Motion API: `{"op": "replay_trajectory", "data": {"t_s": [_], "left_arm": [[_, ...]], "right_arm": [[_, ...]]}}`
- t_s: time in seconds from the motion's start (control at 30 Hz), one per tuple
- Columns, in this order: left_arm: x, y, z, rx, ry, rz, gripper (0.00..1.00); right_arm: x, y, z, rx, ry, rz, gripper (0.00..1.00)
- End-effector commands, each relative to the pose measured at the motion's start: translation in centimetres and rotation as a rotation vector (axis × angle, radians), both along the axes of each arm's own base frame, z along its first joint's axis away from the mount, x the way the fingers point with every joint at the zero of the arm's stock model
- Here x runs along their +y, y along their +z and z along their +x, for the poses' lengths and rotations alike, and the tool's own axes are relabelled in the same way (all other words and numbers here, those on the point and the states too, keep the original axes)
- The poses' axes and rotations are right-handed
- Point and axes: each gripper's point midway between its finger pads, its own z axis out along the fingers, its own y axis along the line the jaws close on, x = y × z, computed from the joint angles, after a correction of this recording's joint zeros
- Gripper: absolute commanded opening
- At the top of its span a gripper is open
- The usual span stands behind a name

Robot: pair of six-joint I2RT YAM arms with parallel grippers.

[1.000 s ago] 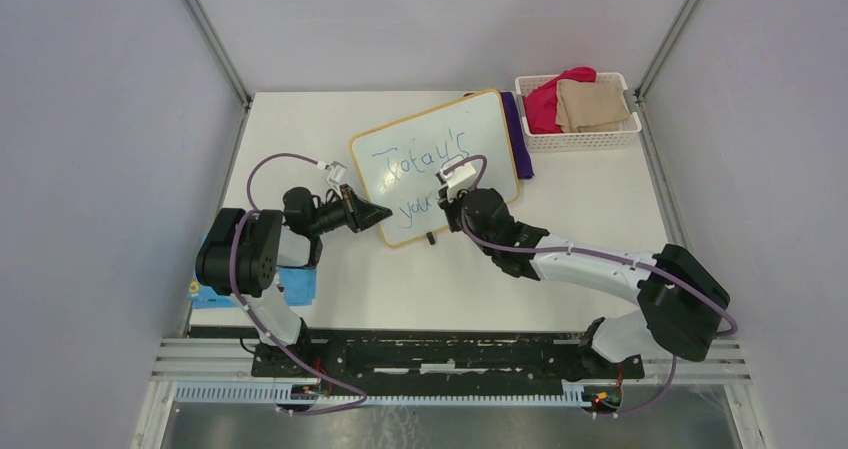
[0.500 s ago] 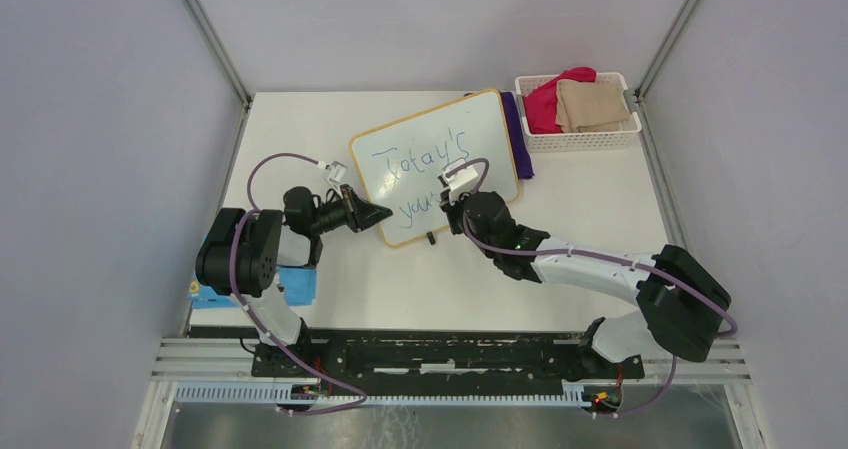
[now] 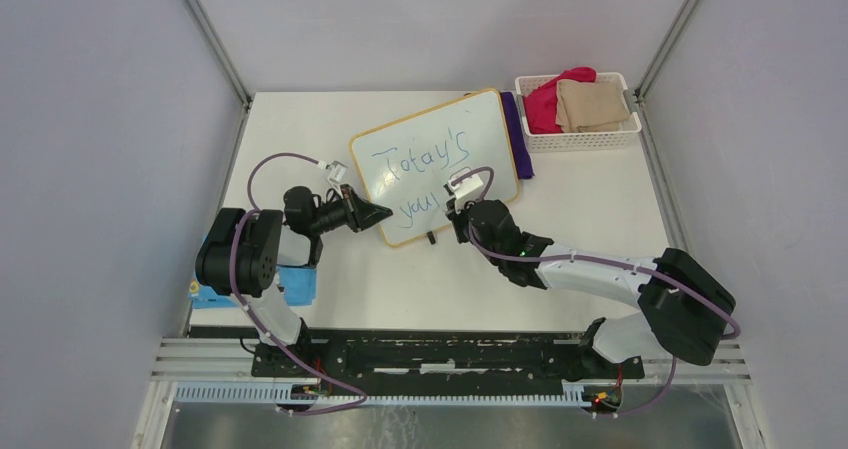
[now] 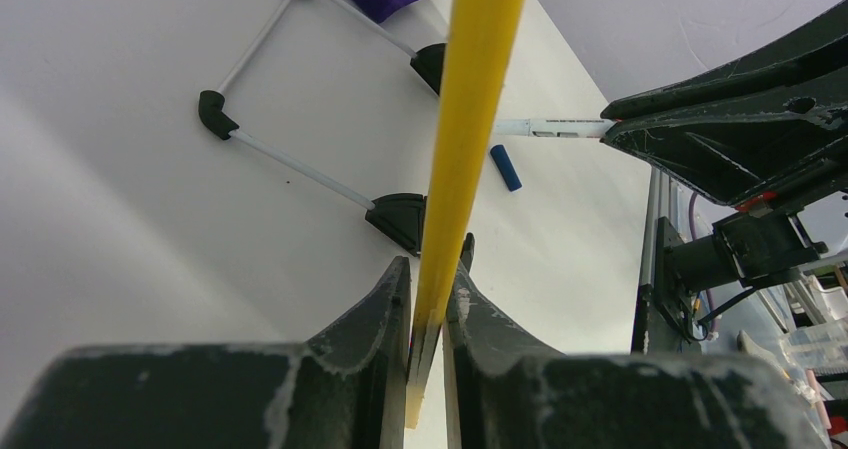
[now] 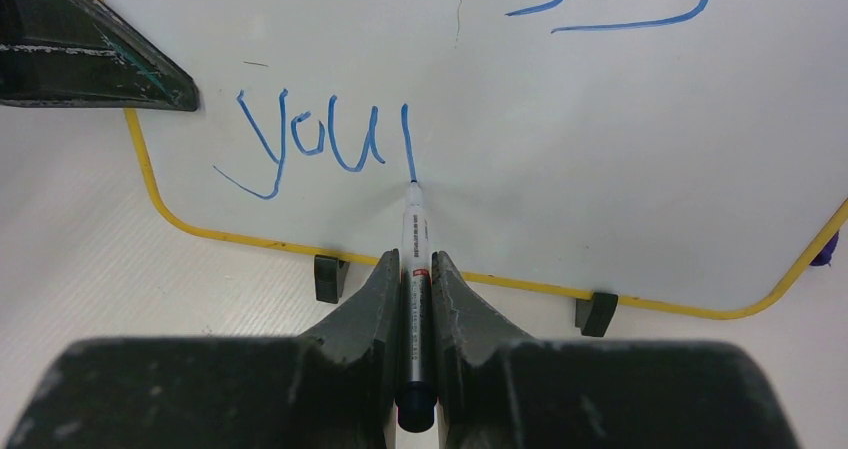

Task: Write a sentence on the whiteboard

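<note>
Change: the right gripper point(image 5: 415, 261) has slid a little toward the near right along the lower line of writing. The left gripper point(image 4: 432, 261) and the whiteboard point(image 3: 430, 129) have stayed put.
Whiteboard: sits askew on the far half of the table point(image 3: 600, 219). Its left near corner is at the left arm, and its right end is against a purple cloth point(image 3: 512, 119) beside the white basket point(image 3: 578, 142).
Right gripper: narrow, fingers pinched on the barrel of a marker point(image 5: 413, 231). It hangs over the board's near long edge, between the two black feet point(image 5: 328, 277).
Marker: the tip touches the white surface at the bottom of an upright blue stroke, just ahead of the fingertips.
Sentence point(image 5: 312, 141): blue handwriting, with "Today's" on the upper line and "you" plus one stroke on the lower. The stroke ends at the marker tip and "you" is to its left.
Left gripper: narrow, jaws clamped on the board's yellow-tan frame point(image 4: 470, 99) at the left near corner. The edge runs straight up between its fingers.
Small blue cylinder point(image 4: 505, 167): lies on the white surface just right of that frame edge in the left wrist view.
</note>
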Motion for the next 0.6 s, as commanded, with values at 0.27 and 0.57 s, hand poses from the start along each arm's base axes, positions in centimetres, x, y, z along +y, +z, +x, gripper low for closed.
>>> {"op": "replay_trajectory", "data": {"t_s": [0.27,0.57], "left_arm": [[0.5,-1.7,0.4,0.032,0.041,0.053,0.02],[0.4,-1.7,0.4,0.035,0.040,0.054,0.02]], "right_arm": [[0.6,2.5,1.5,-0.042,-0.026,0.042,0.00],[0.9,3.8,2.3,-0.064,-0.033,0.052,0.00]]}}
